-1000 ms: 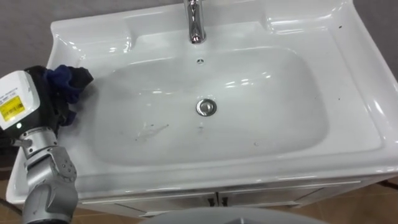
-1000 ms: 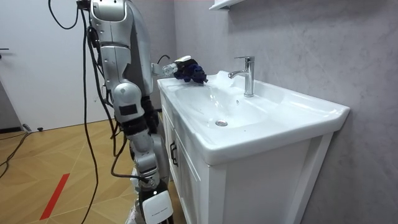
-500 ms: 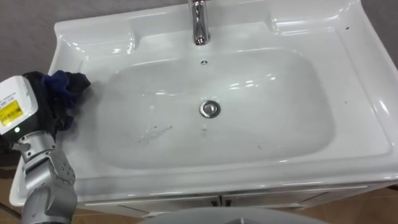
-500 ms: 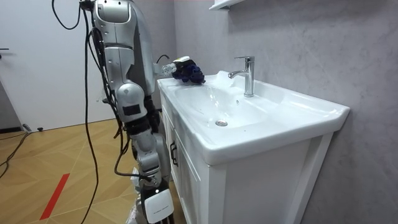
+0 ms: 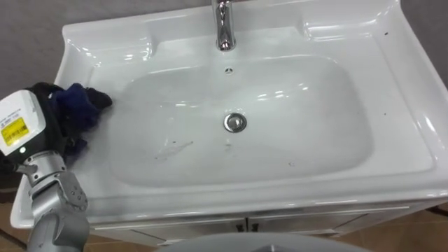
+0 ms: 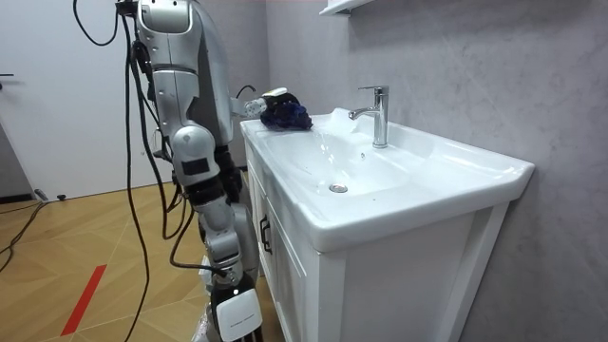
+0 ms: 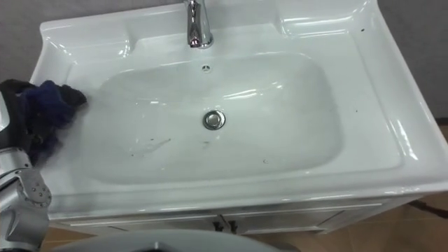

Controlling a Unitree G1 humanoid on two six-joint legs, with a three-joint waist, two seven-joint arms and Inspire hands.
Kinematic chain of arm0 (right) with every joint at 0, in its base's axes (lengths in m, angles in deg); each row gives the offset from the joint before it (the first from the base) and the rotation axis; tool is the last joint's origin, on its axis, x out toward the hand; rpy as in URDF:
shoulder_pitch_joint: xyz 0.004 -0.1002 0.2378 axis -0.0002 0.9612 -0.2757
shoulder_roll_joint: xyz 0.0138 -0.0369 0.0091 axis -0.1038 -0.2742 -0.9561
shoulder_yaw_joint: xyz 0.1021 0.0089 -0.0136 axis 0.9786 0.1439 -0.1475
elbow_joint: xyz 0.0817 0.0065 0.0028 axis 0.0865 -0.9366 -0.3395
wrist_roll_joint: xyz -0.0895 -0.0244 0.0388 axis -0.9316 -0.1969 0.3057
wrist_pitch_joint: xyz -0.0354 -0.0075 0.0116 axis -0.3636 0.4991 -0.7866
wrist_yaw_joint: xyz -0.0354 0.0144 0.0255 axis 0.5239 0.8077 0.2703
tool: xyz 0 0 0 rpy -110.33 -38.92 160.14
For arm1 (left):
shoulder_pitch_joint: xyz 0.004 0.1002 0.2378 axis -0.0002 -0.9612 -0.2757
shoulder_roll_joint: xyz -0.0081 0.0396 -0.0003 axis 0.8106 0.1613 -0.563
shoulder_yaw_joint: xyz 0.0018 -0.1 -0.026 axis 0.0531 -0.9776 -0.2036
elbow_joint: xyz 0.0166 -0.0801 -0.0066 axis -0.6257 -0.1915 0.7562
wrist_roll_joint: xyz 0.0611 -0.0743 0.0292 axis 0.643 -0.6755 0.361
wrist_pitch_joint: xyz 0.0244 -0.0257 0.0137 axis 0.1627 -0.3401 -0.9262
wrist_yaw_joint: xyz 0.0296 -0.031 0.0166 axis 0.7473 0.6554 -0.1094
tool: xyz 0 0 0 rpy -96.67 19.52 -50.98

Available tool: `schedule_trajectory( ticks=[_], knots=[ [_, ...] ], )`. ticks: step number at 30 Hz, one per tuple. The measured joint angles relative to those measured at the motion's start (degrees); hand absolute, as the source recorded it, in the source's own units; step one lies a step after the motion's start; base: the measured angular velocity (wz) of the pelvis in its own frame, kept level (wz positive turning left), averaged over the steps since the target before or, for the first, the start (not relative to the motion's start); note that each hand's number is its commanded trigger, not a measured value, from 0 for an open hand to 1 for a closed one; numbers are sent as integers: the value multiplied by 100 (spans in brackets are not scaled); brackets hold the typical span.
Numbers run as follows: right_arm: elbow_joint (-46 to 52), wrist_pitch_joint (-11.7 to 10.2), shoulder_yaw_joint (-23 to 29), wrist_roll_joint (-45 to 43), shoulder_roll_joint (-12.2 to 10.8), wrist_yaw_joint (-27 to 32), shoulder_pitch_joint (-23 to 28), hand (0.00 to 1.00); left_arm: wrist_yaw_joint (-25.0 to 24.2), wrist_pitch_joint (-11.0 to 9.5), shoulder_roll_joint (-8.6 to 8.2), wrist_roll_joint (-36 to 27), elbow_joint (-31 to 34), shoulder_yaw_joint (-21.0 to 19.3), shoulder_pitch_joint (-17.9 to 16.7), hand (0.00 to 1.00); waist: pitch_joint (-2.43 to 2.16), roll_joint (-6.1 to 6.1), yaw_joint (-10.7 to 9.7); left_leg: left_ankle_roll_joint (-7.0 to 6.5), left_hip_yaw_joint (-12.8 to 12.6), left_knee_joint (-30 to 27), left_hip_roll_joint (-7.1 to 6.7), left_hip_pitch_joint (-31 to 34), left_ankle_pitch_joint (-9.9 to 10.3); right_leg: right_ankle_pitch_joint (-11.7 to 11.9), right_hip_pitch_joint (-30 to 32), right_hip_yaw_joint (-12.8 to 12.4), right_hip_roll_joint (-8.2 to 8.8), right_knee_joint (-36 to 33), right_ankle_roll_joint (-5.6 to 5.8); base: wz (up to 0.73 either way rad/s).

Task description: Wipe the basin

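Note:
A white basin (image 5: pixel 406 105) with a chrome faucet (image 5: pixel 222 28) and a round drain (image 5: pixel 234 122) lies below me. My left hand (image 5: pixel 46 103) rests on the basin's left rim, curled round a bunched dark blue cloth (image 5: pixel 80 112). The cloth's right edge reaches the lip of the bowl. Faint grey smudges (image 5: pixel 171 147) mark the bowl's left slope. In the room view I stand at the vanity's left end, with the cloth (image 6: pixel 285 114) on the far corner of the rim.
The basin sits on a white cabinet (image 6: pixel 380 285) against a grey wall. A raised ledge runs behind the faucet (image 6: pixel 378 114). Wooden floor lies to the room view's left.
The left hand and cloth have slid a little to the right along the rim, toward the bowl's edge. The camera has shifted slightly.

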State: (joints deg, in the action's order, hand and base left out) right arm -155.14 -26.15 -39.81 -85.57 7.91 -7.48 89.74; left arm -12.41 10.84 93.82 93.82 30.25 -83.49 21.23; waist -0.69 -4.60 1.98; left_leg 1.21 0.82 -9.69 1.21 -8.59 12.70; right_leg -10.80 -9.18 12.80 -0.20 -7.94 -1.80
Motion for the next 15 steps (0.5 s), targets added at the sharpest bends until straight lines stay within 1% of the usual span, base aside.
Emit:
schedule_trajectory(
  ticks=[6,11,13,15],
  knots=[
    [-4,-17,-9,34,0,6,-7,0,82,-122,1,1,68,0,71,0,22,-4,-10,0,1,5,0,-7,0,0,-2,-1,3,-12,0,0],
    [-23,-19,-11,37,0,-7,-1,0,85,-152,1,2,187,0,73,0,32,3,-9,0,-2,8,-4,-6,0,-1,1,-6,9,3,1,0],
    [-29,-22,-10,60,0,-4,-3,0,85,-157,1,2,190,0,73,0,43,3,-10,0,-5,7,-5,-2,0,-2,13,-4,9,16,3,0],
    [-40,-72,-10,99,0,10,-4,0,86,-185,2,1,195,0,73,0,61,-2,-10,0,-5,6,-8,1,0,-9,22,-3,9,27,9,0]
  ],
)
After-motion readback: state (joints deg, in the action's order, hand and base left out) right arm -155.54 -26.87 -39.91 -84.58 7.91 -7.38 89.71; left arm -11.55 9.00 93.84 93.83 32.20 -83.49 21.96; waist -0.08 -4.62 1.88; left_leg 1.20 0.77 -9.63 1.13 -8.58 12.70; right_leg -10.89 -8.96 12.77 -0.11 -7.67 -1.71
